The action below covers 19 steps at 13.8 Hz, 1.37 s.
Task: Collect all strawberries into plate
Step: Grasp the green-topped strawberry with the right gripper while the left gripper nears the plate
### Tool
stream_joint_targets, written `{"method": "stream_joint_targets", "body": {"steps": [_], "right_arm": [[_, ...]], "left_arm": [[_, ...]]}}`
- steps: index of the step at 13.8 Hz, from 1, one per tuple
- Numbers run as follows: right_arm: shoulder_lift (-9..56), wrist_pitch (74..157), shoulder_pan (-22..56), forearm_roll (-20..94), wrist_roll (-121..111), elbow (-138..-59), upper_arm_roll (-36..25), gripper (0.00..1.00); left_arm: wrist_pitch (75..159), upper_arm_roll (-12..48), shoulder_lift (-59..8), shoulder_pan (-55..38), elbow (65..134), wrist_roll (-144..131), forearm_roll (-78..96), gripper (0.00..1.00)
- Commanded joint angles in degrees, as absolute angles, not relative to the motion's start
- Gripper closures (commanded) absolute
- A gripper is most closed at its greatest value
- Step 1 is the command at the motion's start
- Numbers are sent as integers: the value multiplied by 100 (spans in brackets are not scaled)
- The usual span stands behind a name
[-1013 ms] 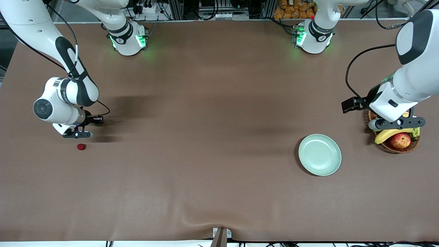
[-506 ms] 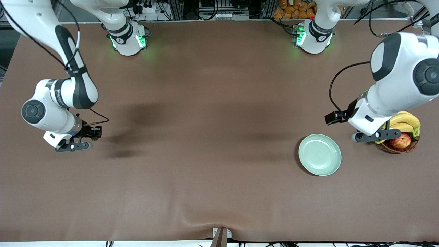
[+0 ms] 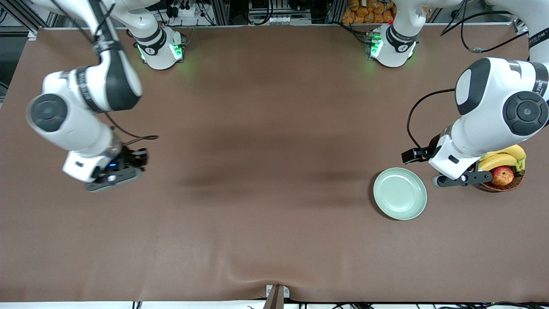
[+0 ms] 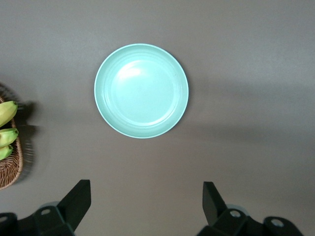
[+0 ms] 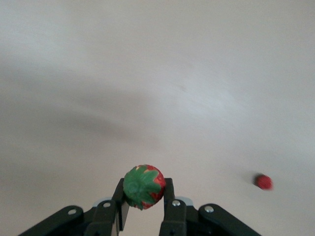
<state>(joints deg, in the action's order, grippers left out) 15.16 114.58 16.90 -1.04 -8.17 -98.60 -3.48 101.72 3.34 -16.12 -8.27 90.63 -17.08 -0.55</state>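
Observation:
My right gripper point(image 5: 144, 185) is shut on a strawberry point(image 5: 141, 191), red with a green leafy top, and hangs over the table at the right arm's end point(image 3: 113, 177). A second strawberry point(image 5: 264, 182) lies on the cloth close by in the right wrist view; the front view hides it under that arm. The pale mint-green plate point(image 3: 399, 193) holds nothing and shows whole in the left wrist view point(image 4: 141, 91). My left gripper point(image 4: 146, 201) is open with nothing between its fingers, over the cloth between plate and basket point(image 3: 455, 180).
A brown wicker basket point(image 3: 510, 184) with bananas point(image 3: 504, 158) and an apple point(image 3: 502, 175) stands beside the plate toward the left arm's end; its rim point(image 4: 10, 167) shows in the left wrist view. Brown cloth point(image 3: 266, 171) covers the table.
The right arm rose and shifted toward the table's middle with its strawberry, covering the loose one in the front view. The left arm swung from over the basket toward the plate.

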Motion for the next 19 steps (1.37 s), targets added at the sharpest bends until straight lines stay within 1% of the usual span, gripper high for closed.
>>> {"method": "stream_joint_targets", "body": {"steps": [1,3,6,8,11,16,19], "right_arm": [[2160,11461,2099,367,-729,-9169,-387,100],[2626,11635,2293,798,-729,-8826,-387,100],[3092,12399,2758,1142,-511,-8754,-387,100],[3400,12576,3241,1134,233,-8676,-387,100],[3971,12813,3830,1134,1455,-8255,-387,100],[4797,13736,4753,1143,3511,-7876,-387,100],[5368,14185,5220,1143,4637,-7437,-378,100]], "left_arm": [[10239,316,-1635,-861,8956,-1784,53,0],[10239,316,-1714,-870,8939,-1784,53,0],[10239,316,-1723,-914,8851,-1784,70,0],[10405,316,-1731,-949,8851,-1793,79,0],[10441,316,-1749,-958,8851,-1863,88,0],[10556,316,-1890,-1169,8789,-2215,35,0],[10564,316,-1907,-1187,8780,-2241,53,0]]}}
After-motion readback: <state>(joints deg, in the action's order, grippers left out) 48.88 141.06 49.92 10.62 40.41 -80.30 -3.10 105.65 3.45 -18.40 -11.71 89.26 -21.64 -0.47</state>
